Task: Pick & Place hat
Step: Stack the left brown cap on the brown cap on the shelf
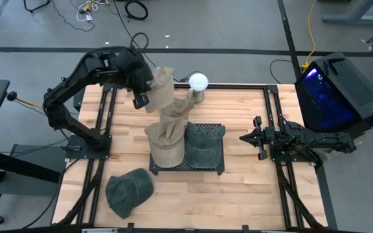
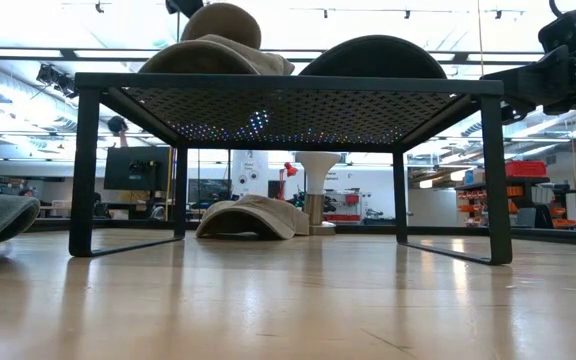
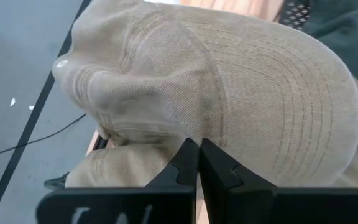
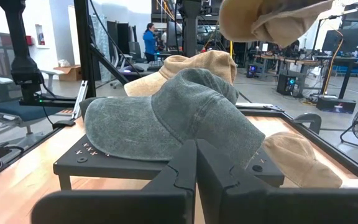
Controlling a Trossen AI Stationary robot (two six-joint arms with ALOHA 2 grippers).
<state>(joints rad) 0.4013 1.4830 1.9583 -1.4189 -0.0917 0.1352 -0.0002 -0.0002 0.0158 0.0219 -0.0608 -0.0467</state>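
My left gripper (image 1: pixel 145 98) is shut on a tan cap (image 1: pixel 162 83) and holds it up in the air over the table's far side, left of a white ball lamp (image 1: pixel 198 82). A second tan cap (image 1: pixel 166 144) and a grey-green cap (image 1: pixel 204 142) sit side by side on top of a black perforated rack (image 1: pixel 186 167). A third tan cap (image 2: pixel 253 218) lies on the table behind the rack. Another grey-green cap (image 1: pixel 128 191) lies on the table near its near-left corner. My right gripper (image 1: pixel 254 137) is shut and waits to the right of the rack. My left gripper pinches the tan cap between its two shut fingers (image 3: pixel 182 163), at the side where the stitched brim (image 3: pixel 291 99) meets the crown (image 3: pixel 135 68). The contact itself is hidden by the fingers. The cap is lifted clear of the table and the rack.
The rack stands in the middle of the table on thin legs (image 2: pixel 84 170), with open space beneath it. Black rails (image 1: pixel 274 110) run along the table's left and right sides. Bare wood (image 1: pixel 238 194) lies near the front right. A computer case (image 1: pixel 339 90) stands beyond the right edge.
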